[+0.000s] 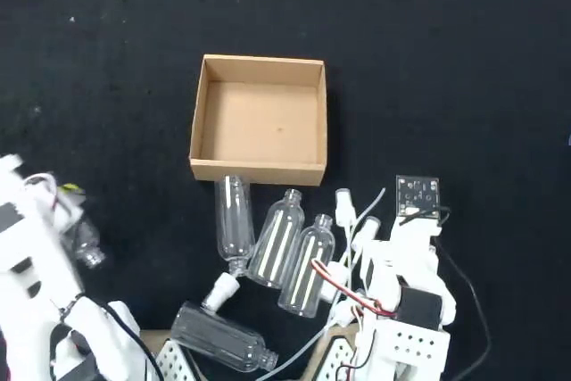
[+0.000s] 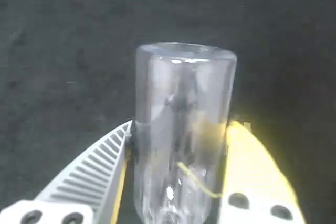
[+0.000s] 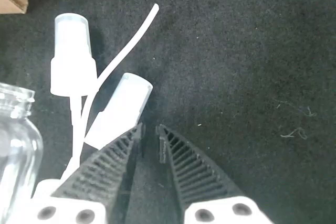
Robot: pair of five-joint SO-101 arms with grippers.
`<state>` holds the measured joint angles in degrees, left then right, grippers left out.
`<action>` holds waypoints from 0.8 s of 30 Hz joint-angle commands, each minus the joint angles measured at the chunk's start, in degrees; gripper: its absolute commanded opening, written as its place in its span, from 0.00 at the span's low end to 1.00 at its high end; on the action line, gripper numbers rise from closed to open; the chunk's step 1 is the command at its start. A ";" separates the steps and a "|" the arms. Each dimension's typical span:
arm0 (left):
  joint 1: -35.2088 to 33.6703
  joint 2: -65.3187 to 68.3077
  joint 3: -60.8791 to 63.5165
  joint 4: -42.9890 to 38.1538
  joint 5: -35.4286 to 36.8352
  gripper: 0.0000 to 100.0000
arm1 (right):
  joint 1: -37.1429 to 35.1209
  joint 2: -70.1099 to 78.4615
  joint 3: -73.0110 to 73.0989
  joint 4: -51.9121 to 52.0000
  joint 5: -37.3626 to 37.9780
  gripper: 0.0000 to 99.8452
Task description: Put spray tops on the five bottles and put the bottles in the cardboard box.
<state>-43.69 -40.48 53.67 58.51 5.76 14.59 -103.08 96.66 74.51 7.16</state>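
My left gripper (image 2: 181, 129) is shut on a clear bottle (image 2: 181, 103) with no top, at the table's left edge (image 1: 85, 243). The open cardboard box (image 1: 259, 167) stands in the middle. In front of it lie three clear bottles side by side (image 1: 234, 220) (image 1: 277, 238) (image 1: 308, 269); another (image 1: 219, 336) lies near the front. My right gripper (image 3: 149, 137) hovers low with its fingers almost together and nothing between them. One white spray top (image 3: 118, 111) lies just beside a fingertip, and a second spray top (image 3: 71, 61) lies a little farther off.
More spray tops lie by the bottles (image 1: 221, 290) (image 1: 335, 278). A bottle's open neck (image 3: 16, 108) is close to the right gripper. Black cloth (image 1: 464, 86) covers the table. Both arm bases stand at the front edge.
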 commanded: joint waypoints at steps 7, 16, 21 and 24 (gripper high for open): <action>-5.05 -0.09 2.15 -0.26 -1.76 0.33 | -0.79 -5.41 -0.22 0.35 0.00 0.01; -5.23 9.67 -28.18 15.56 -19.08 0.33 | -0.79 -5.41 -0.22 0.35 0.00 0.01; -5.32 27.52 -43.82 24.53 -37.80 0.33 | -0.79 -5.41 -0.22 0.35 0.00 0.01; -4.97 35.60 -51.38 26.99 -48.35 0.33 | -0.79 -5.41 -0.22 0.35 0.00 0.01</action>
<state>-48.62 -14.02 14.81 81.89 -28.88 14.59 -103.08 96.66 74.51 7.16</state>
